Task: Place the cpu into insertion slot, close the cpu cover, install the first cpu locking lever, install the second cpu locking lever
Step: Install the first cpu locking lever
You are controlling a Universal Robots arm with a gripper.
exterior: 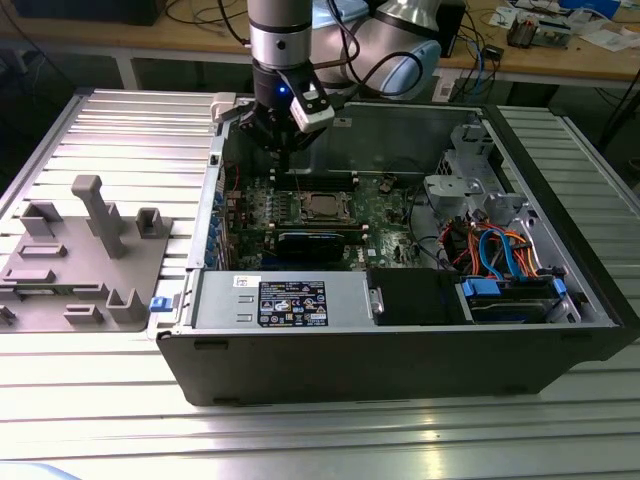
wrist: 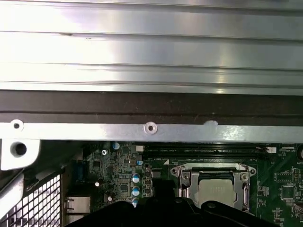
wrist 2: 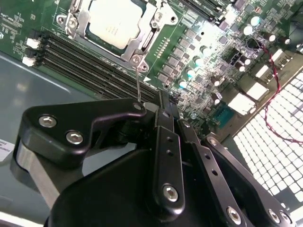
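In the socket on the motherboard [wrist 2: 199, 42], the cpu [wrist 2: 116, 21] sits seated with the cpu cover [wrist 2: 79, 23] down around it.
We judge the first locking lever step is in hand. The thin lever [wrist 2: 137, 80] stands upright at the socket's corner, its free end touching the gripper [wrist 2: 151, 106], whose fingers are drawn together; pinched or merely pressed, we cannot tell. The move calls for swinging it down under its catch.
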